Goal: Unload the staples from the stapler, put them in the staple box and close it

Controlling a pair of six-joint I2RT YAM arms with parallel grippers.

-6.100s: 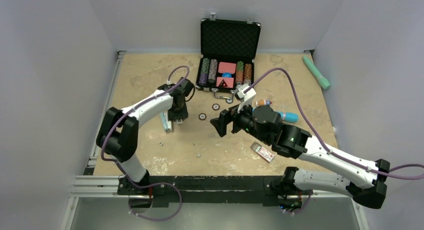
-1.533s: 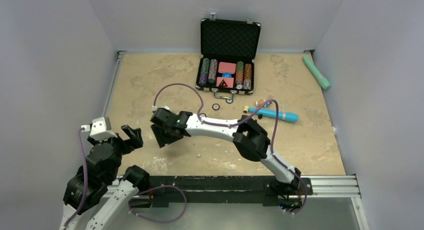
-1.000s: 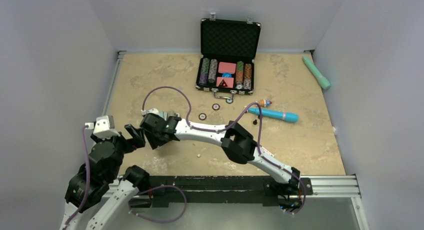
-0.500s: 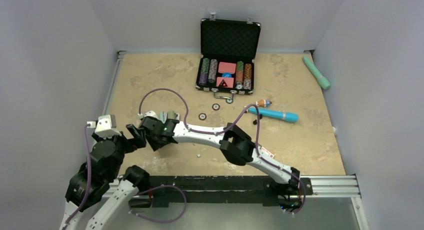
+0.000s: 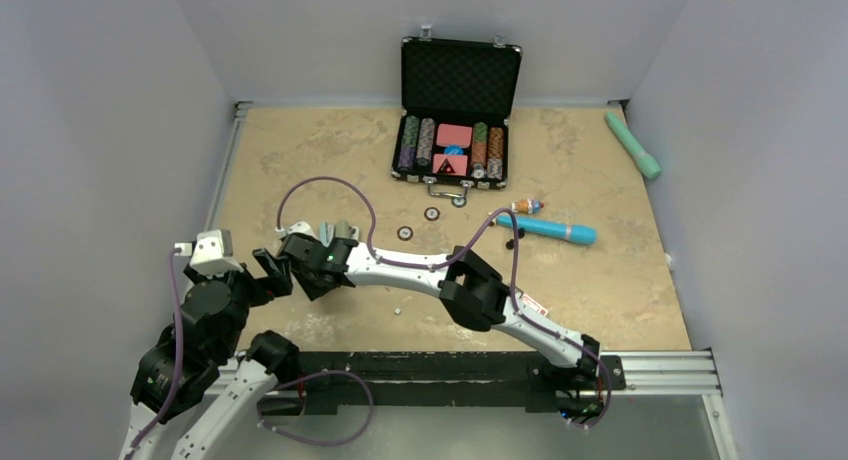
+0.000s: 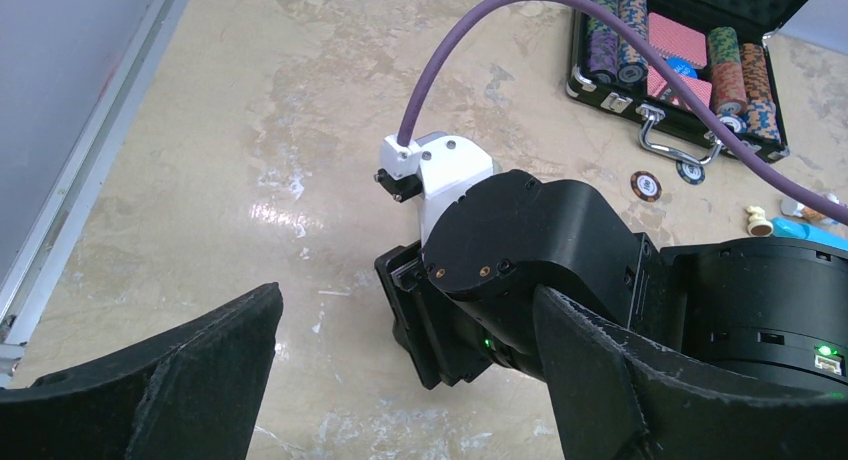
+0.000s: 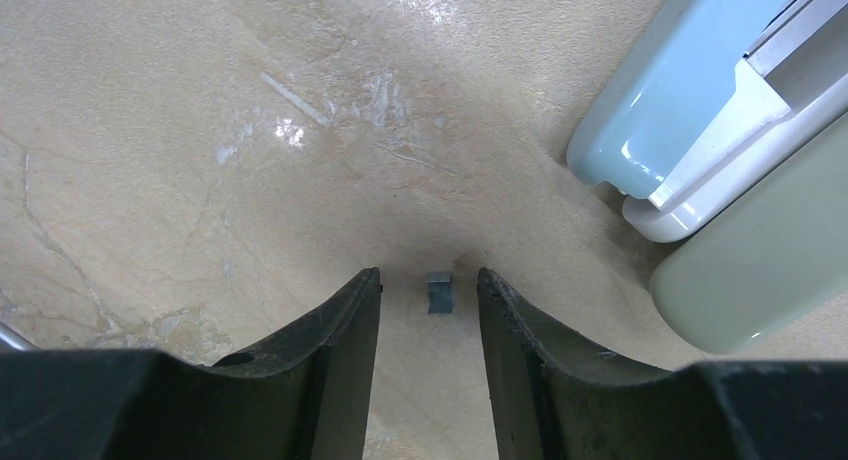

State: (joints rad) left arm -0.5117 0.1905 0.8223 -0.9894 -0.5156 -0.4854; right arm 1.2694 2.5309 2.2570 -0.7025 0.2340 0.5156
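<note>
Marbled tabletop (image 7: 150,130): right gripper (image 7: 428,280), jaws apart, straddles a staple fragment (image 7: 439,292) near the stapler (image 7: 690,120); it should lower squarely before closing gently.

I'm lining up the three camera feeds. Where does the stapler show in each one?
Right wrist: the stapler sits at the right edge, blue and green shells, beside the right gripper.
Top external: left of the picture's centre, just beyond that gripper.
Left wrist: not in view; the right arm's black wrist fills the middle.
Shared landmark: the right gripper, seen in all three.
</note>
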